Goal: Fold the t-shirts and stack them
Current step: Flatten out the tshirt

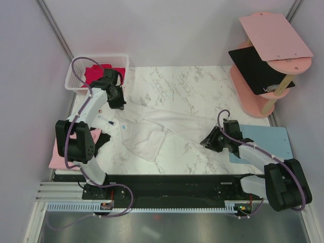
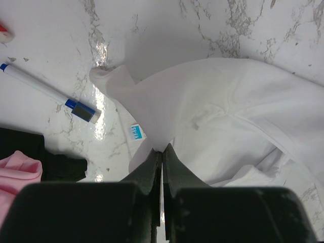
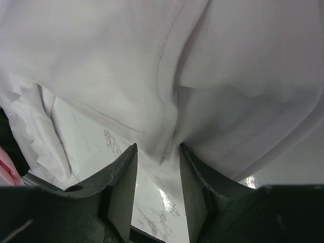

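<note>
At left claw (image 2: 162,149): clamped shut, pinching a raised flap of the white t-shirt (image 2: 228,111) at the tips, held up off the desk (image 2: 152,30). At right claw (image 3: 158,148): jaws part-way apart, straddling a hemmed ridge of the same shirt. No pad visibly pressing cloth, so not counted as a grip.

Outward from there: rest of the white shirt crumpled and spread across mid-desk between the two arms, one corner doubled over near the front, nothing squared up. Just beside the collar label, a white-and-blue marker (image 2: 48,93) on the marble. Near the left arm's base, black t-shirt (image 1: 102,139) bunched, touching the light pink t-shirt (image 1: 59,156) at the desk's left edge. Cannot tell whether the pink one is folded. Back left, magenta-red t-shirt (image 1: 93,73) heaped in the white basket (image 1: 121,59). Far right, light-blue mat (image 1: 276,136), pink shelf (image 1: 273,35) behind it.

Judged progress: early. No neat folded stack anywhere in view. First fold on the white one seemingly just being set up. Left to do: fold white, then black, magenta-red and probably pink, then stack all four.
</note>
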Available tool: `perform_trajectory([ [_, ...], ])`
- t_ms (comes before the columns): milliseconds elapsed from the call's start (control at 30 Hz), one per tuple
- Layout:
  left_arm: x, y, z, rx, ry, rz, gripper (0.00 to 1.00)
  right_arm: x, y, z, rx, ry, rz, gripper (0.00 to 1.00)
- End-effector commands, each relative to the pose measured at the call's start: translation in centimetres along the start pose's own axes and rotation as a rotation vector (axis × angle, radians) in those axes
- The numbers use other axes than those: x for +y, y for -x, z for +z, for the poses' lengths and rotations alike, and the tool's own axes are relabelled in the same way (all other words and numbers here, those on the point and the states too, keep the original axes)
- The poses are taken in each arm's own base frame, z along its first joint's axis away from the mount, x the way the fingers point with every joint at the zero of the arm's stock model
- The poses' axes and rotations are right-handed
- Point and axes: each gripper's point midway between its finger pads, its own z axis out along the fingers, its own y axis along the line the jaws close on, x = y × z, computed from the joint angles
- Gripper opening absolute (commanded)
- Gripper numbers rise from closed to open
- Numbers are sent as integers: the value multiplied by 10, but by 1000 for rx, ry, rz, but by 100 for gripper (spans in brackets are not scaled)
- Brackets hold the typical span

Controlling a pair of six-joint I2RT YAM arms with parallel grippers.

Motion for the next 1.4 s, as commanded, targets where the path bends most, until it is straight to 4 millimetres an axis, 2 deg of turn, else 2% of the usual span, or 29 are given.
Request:
perform_trajectory([
  [0,-3,10,-8,-49,-21,-19,2,9,6,5,-15,42,2,46],
  [167,-3,10,-5,-45,-18,-19,2,13,14,12,-35,49,-4,46],
  [300,-2,9,-4,-43,-14,-16,2,15,11,16,-1,48,-8,42],
  [533,-1,8,-4,-39,-13,-14,2,10,4,-1,12,6,-26,45],
  [767,-3,9,-2,-35,-18,-16,2,23,13,-14,-30,34,-41,44],
  [933,-4,8,0,-28,-20,-17,2,21,19,-5,-25,7,-56,43],
  [1033,-3,7,0,-28,-20,-15,2,7,17,0,-18,-47,-64,43],
  [1167,-2,7,0,-28,-16,-15,2,1,14,2,-10,-60,-62,43],
  [1367,-2,6,0,-28,-15,-12,2,7,14,6,-26,-19,-46,43],
])
